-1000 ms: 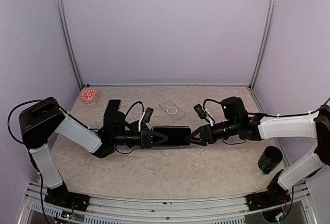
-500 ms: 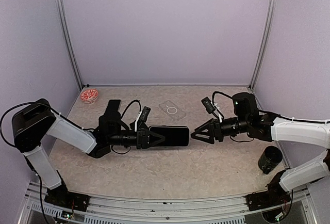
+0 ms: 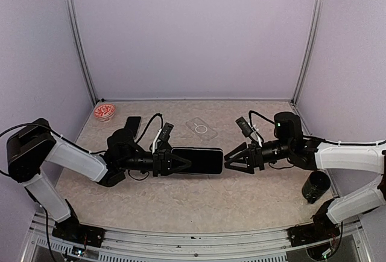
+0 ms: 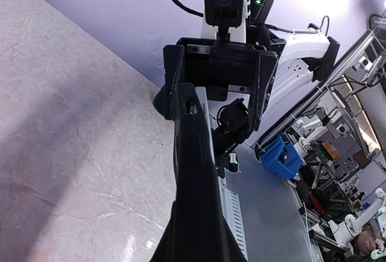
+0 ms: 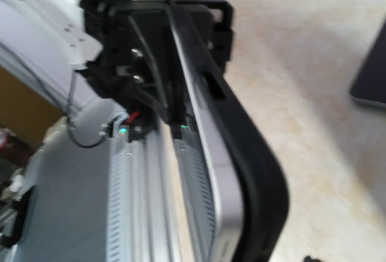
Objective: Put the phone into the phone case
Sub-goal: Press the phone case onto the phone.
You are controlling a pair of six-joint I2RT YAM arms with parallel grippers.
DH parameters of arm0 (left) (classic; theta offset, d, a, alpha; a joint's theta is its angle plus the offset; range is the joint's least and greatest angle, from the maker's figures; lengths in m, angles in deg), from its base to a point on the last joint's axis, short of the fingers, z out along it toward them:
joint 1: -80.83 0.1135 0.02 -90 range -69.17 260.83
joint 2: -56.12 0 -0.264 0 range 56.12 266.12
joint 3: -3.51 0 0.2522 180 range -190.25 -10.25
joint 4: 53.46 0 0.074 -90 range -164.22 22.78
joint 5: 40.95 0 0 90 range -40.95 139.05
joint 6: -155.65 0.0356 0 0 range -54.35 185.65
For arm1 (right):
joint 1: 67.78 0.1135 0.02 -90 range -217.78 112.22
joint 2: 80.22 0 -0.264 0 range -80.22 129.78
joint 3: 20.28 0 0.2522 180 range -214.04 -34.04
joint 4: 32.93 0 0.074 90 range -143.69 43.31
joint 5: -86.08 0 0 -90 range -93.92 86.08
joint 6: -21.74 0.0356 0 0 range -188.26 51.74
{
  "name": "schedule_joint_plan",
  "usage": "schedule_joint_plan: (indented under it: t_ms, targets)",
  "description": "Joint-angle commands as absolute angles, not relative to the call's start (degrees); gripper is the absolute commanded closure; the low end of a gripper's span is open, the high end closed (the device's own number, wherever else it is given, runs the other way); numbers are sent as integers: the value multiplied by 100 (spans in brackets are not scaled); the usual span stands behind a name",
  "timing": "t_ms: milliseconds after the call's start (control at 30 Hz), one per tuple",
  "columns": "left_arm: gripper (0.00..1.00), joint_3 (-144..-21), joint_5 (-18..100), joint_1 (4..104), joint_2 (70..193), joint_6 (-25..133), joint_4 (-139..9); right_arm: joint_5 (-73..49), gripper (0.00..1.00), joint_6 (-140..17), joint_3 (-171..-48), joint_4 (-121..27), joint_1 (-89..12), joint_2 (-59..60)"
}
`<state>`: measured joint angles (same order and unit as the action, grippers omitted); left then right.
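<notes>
black fingers of the left gripper (image 3: 181,162) pinch the left end of the phone (image 3: 202,160), holding it level above the table (image 3: 199,204) a little below the centre of the overhead frame, its long side running left to right. in the left wrist view the phone shows edge-on, rising from the bottom centre of the frame towards the facing gripper of the other arm. the right gripper (image 3: 228,160) sits at the phone's right end with its fingers spread in a v; the overhead view does not show whether the tips touch the phone. the right wrist view is blurred and shows the phone's silver edge beside a dark rounded edge close up, running from the top centre down to the lower right, with the left gripper clamped on its far end.

behind the phone, towards the back of the table and just right of centre, the clear phone case (image 3: 202,130) lies flat, apart from both grippers. a dark flat slab (image 3: 132,122) lies on the table to the left of the case, near the left arm's wrist. a small red bowl (image 3: 104,111) stands in the far left corner of the table. a black cylinder (image 3: 315,186) rests at the right edge of the table, below the right arm.
</notes>
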<state>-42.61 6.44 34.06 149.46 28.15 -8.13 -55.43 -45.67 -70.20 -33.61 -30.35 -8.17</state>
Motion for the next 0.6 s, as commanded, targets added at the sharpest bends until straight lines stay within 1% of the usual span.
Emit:
schedule_joint_plan:
  t_ms: [0, 267, 567]
  targets:
    - [100, -4218, 191, 3355, 14751, 2667, 116, -6155, 23, -4329, -6938, -2606, -3079, -683]
    - [100, -4205, -51, 3354, 14835, 2416, 676, -6487, 23, -3997, -6922, -2026, -3080, -484]
    - [100, -4207, -163, 3346, 15027, 2249, 969, -6977, 45, -3305, -6744, -883, -3078, -214]
